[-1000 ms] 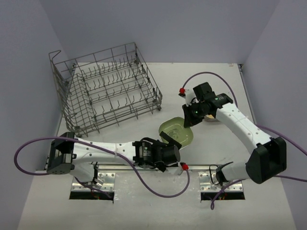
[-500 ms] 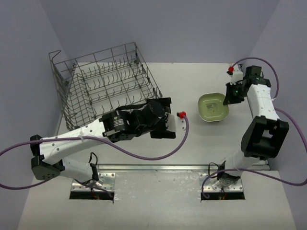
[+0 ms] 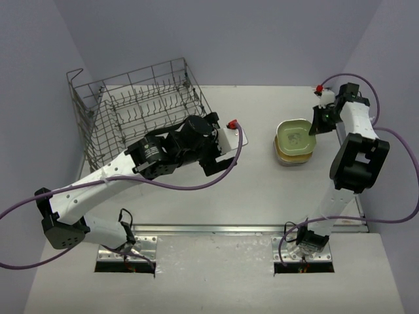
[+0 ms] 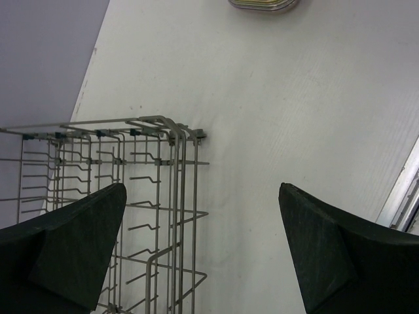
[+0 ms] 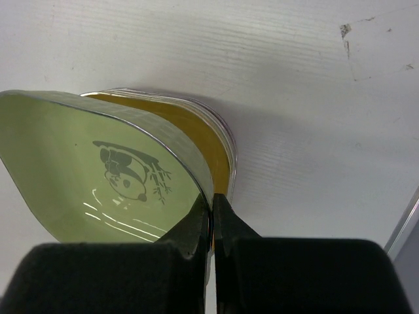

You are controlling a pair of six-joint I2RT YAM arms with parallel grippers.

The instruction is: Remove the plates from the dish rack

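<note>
The grey wire dish rack point(image 3: 141, 124) stands at the back left, and I see no plates in it. My left gripper point(image 3: 216, 144) hovers open and empty at the rack's right end. In the left wrist view its gripper point(image 4: 200, 190) spans the rack's corner point(image 4: 163, 196). My right gripper point(image 3: 319, 122) is shut on the rim of a green plate point(image 3: 292, 135) with a panda picture point(image 5: 98, 176). It holds the plate tilted just over a stack of plates point(image 3: 294, 156) whose top plate is yellow point(image 5: 196, 134). The right wrist view shows the gripper point(image 5: 213, 206) pinching the rim.
The stack of plates also shows at the top edge of the left wrist view point(image 4: 264, 3). Purple cables point(image 3: 196, 183) loop from both arms over the table. A metal rail point(image 3: 216, 230) runs along the near edge. Walls close the back and both sides.
My left arm has swung from the front middle up to the rack's right end. My right arm has carried the green plate right and back, over the stack.
</note>
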